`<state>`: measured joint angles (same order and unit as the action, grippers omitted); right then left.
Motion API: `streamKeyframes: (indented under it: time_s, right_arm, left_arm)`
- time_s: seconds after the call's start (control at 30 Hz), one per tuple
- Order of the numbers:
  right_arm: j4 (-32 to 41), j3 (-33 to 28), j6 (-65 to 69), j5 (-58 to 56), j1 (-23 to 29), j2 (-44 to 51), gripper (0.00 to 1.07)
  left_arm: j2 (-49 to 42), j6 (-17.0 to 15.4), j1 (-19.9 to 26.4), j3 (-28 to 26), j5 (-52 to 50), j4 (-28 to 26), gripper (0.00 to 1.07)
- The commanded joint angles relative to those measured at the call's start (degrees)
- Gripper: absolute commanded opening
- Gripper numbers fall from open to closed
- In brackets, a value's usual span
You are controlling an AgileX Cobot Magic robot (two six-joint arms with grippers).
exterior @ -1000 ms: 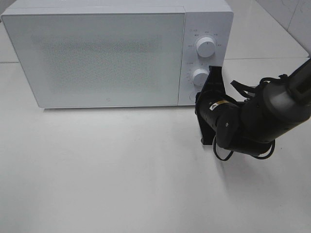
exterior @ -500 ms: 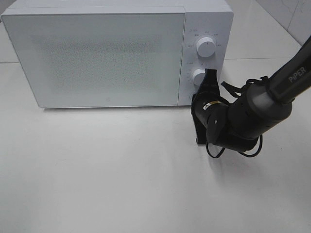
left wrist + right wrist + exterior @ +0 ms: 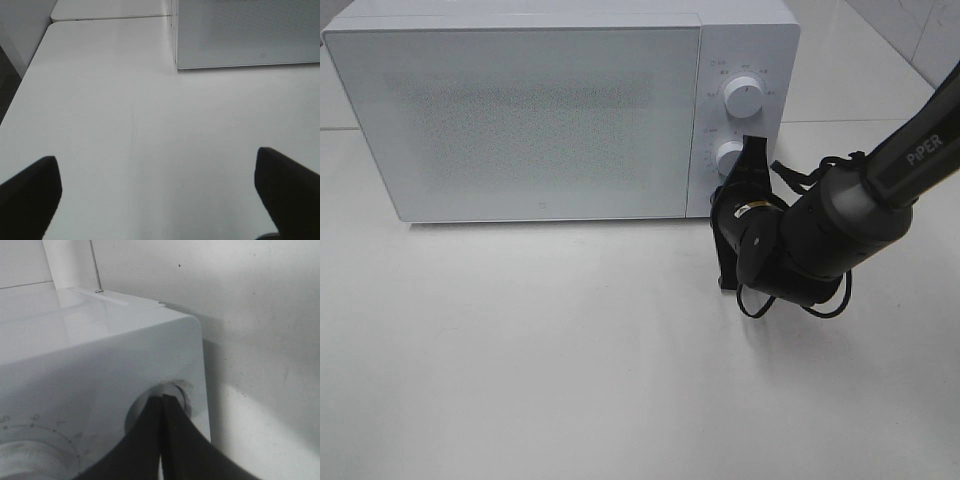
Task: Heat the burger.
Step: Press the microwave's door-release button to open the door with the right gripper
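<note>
Right claw clenched, tips touching the round recessed button at the panel corner of the white box-shaped microwave
Left claw spread wide, empty, above the white counter; door shut, burger out of sight

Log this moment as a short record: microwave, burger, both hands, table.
microwave: white, door shut, standing on the table
dials: upper dial and lower dial on the control panel
burger: not in view
right hand: shut, tips at a round recess near a corner of the panel; whether it presses cannot be told
left hand: open, holding nothing, over bare table in front of the microwave
</note>
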<state>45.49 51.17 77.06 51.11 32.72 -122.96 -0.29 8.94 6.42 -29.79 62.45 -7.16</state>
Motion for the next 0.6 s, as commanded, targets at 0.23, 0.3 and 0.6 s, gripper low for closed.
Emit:
streamKeyframes:
  time_s: [0.23, 0.3, 0.6]
  right_arm:
    - [-1.20, 5.96, -0.11, 12.83, -0.69, -1.55, 0.00]
    - [-1.32, 7.79, -0.11, 15.76, -0.69, -2.52, 0.00]
    - [-1.66, 9.74, -1.26, 14.55, -0.69, -3.50, 0.00]
  left_arm:
    - [-1.09, -0.29, 0.00, 0.06, -0.97, -0.17, 0.98]
    - [-1.09, -0.29, 0.00, 0.06, -0.97, -0.17, 0.98]
    - [-1.09, -0.29, 0.00, 0.06, -0.97, -0.17, 0.98]
